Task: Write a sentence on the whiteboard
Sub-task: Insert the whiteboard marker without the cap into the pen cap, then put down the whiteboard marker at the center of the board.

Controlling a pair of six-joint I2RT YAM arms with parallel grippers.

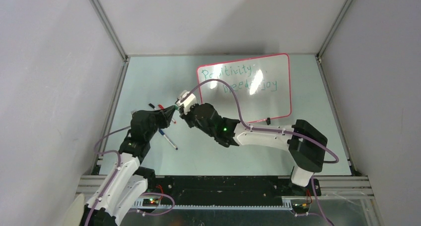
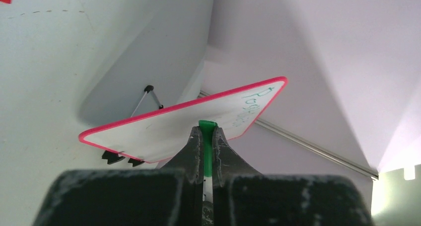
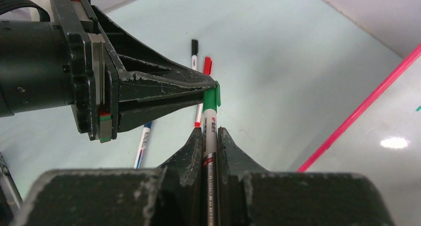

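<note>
The marker point(image 3: 208, 120) is being gripped by the closed right claw point(image 3: 210, 134), and its cap point(image 3: 212, 98) is being pinched by the closed left claw point(image 3: 212, 86). The sentence point(image 1: 248, 79) is sitting finished on the whiteboard point(image 1: 268, 107), at the far right of the tabletop point(image 1: 149, 77). Capping is judged to be in hand: the cap is to be pushed straight along the marker's axis, without tilt.

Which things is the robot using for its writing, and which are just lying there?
For the job: whiteboard, sentence, green marker, gripped by the left gripper and the right gripper.

Just lying about: black marker, red marker, blue marker.
</note>
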